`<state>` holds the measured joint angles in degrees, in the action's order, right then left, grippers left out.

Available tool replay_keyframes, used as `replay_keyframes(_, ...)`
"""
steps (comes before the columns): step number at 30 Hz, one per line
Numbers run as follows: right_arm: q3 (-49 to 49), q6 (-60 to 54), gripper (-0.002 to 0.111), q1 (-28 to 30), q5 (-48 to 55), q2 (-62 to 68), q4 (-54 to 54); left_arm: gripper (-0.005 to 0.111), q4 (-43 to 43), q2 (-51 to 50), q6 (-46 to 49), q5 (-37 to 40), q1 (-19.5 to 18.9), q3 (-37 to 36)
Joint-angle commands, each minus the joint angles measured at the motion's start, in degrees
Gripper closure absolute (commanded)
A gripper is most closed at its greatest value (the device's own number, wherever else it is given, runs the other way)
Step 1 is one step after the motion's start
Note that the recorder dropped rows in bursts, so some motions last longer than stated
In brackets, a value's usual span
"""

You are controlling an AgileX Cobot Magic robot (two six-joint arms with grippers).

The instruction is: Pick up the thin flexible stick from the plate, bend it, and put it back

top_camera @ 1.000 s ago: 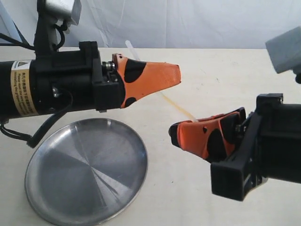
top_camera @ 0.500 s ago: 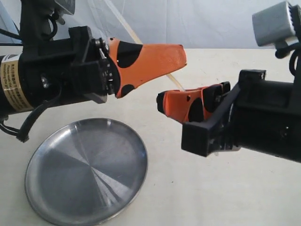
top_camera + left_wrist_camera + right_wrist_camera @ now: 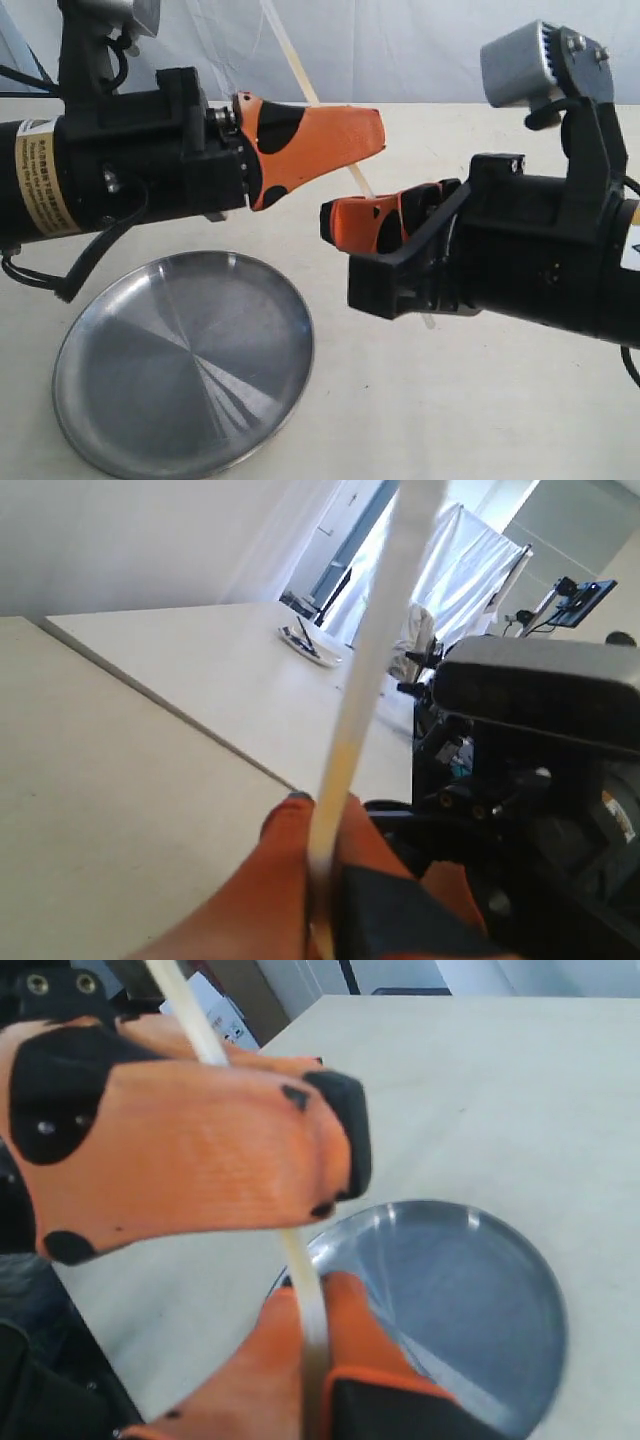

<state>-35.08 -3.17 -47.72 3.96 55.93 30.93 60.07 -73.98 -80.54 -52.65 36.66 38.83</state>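
Observation:
The thin flexible stick [image 3: 300,75] is held in the air above the table, slanting from high at the back down between both grippers. My left gripper [image 3: 378,132] is shut on it, and the pale strip [image 3: 375,670] runs out past its orange fingertips. My right gripper [image 3: 326,222] is shut on a lower part of the stick [image 3: 308,1290], just under and right of the left one. A short end pokes out below the right arm. The plate [image 3: 150,370] lies empty on the table at the lower left, and it also shows under my right gripper [image 3: 308,1295] as the plate [image 3: 470,1290].
The two black arm bodies [image 3: 530,260] crowd the space above the table's middle, fingers a few centimetres apart. A white curtain hangs behind the table. In the left wrist view a far table carries a small dish [image 3: 305,645].
My right gripper has moved left, close under the left gripper. The stick now stands steeper, its upper end pointing higher.

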Motion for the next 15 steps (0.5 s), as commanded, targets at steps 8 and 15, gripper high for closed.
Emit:
replay_keyframes(8, -6.0, 0.1, 0.108, 0.3, 4.6, -1.3, -3.3, 0.106, 6.1, 0.2, -0.3, -0.6, 0.6, -0.1)
replay_keyframes(15, -6.0, 0.1, 0.108, 0.3, -7.2, 5.4, -3.7, 0.096, 4.0, 0.2, -0.9, -9.4, 0.6, -0.1)
